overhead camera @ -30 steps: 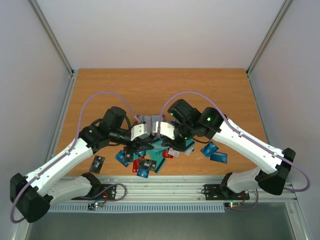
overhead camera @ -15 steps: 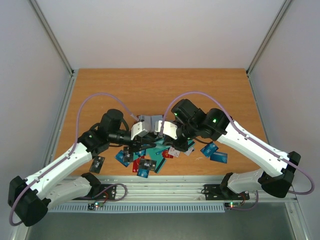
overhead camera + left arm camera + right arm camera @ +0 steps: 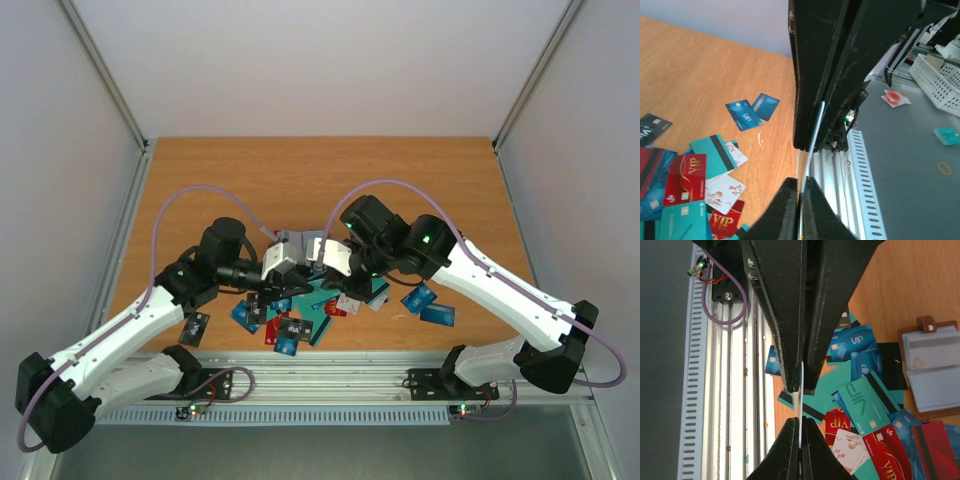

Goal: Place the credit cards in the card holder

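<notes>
Right wrist view: one pale card [image 3: 800,402], seen edge-on, is held between both grippers over the table's near edge. One end is pinched by the pressed-together fingers of the right gripper [image 3: 801,385], the other by the closed fingers of the left gripper [image 3: 799,425], probably so the grip can be passed across or squared before insertion. The card holder [image 3: 932,370] is laid open on the wooden table [image 3: 920,280], touching the heap of loose credit cards [image 3: 860,405], its clear pockets exposed to receive a card.
</notes>
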`<state>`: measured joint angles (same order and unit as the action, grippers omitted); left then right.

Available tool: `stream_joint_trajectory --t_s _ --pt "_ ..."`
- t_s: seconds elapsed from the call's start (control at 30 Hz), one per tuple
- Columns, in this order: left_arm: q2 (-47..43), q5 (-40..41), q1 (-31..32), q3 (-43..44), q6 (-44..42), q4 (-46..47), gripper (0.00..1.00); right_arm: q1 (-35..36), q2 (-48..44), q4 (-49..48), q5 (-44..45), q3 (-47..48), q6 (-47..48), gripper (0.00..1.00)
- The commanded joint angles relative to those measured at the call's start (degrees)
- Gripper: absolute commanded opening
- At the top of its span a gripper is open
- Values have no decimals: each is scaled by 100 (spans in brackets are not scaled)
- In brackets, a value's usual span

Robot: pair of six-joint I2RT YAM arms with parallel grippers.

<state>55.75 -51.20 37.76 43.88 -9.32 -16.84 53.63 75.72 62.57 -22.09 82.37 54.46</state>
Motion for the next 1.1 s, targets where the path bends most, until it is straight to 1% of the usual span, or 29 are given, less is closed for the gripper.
stream_joint_trajectory --t_s 0.0,0.03,0.17,0.2,0.23,0.3,0.33,0.4,0.47,0.57,0.63,0.67,0.73,0.77,0.87,1.0,1.07 --pt "-90 -141 17 59 33 416 3 43 65 13 -196 226 -29 1" --pt "-90 -144 19 59 29 404 0 43 65 -2 -197 235 -38 1" --pt "-115 -121 14 42 27 352 0 42 16 -141 -217 228 -127 1" --pt "-128 -92 13 42 47 357 0 43 13 -166 -184 227 -180 6" --pt "-141 -43 20 42 87 369 0 40 10 -188 -95 227 -257 16" --pt "-162 237 10 42 315 436 0 11 -28 -322 130 153 -524 42" --pt "-154 454 12 46 446 454 0 -37 -76 -424 210 84 -652 51" --pt "-96 968 -6 87 850 435 0 -142 -197 -615 269 -98 -850 57" --pt "25 1548 -30 131 1413 471 0 -277 -317 -886 389 -359 -1082 59" --pt "364 2142 -56 184 2111 644 0 -524 -435 -1480 735 -718 -1583 63" --pt "761 2662 -131 356 2714 461 0 -786 -490 -1891 824 -948 -1972 64" --pt "950 2725 -257 439 2903 381 0 -935 -511 -2104 813 -1060 -2200 64" --pt "1320 2567 -561 547 3286 358 0 -1244 -519 -2521 754 -1261 -2706 64" --pt "1510 2452 -745 585 3616 380 0 -1429 -497 -2813 766 -1353 -3095 65" --pt "2049 2197 -1189 731 4242 373 0 -1685 -246 -3192 912 -1467 -3859 65" --pt "2760 2387 -1416 1166 4339 -130 0 -1859 461 -3477 1118 -1392 -4903 62" --pt "3015 2413 -1505 1247 4380 -115 0 -1949 835 -3733 959 -1406 -5372 60"
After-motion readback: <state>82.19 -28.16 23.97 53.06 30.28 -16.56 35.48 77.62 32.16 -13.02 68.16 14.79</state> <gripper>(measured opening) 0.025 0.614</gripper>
